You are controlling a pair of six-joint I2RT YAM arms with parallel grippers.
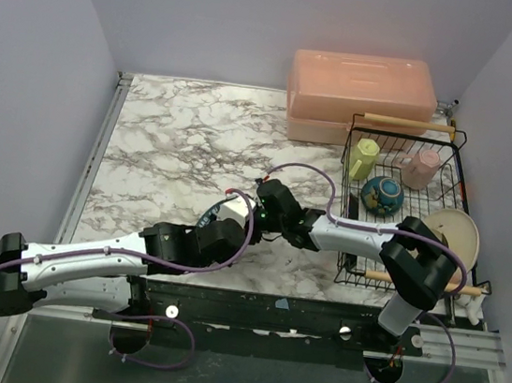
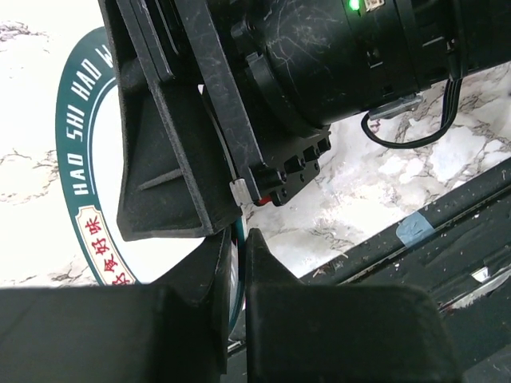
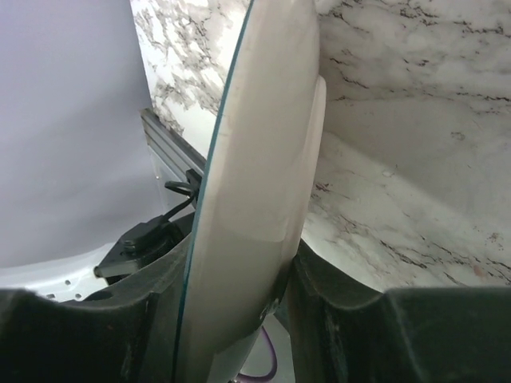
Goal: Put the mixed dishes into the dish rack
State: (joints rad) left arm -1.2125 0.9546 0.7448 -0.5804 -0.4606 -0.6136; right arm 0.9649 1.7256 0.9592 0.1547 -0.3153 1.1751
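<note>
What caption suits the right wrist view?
Right hand closing on the teal-rimmed plate, held edge-on, with the marble table behind.

Tabletop (image 1: pixel 178 134): white marble-look w/ grey veins, walls on 3 sides. Dish rack (image 1: pixel 407 123) sits directly on it at the R end, long side running front to back. Pink lidded box (image 1: pixel 359 87) is also on the top, just behind the rack's far-L corner, touching or v. nearly, backed vs. the rear wall. L of the rack, twd the near edge: teal-rimmed plate (image 1: pixel 227 209), held on edge; can't tell if it touches the marble. Silver rail (image 1: pixel 89 170) edges the side farthest from the rack. Black strip (image 1: pixel 315 313) runs along the near edge in front of the rack, w/ a blue tape scrap (image 1: pixel 284 301) on it.
</note>
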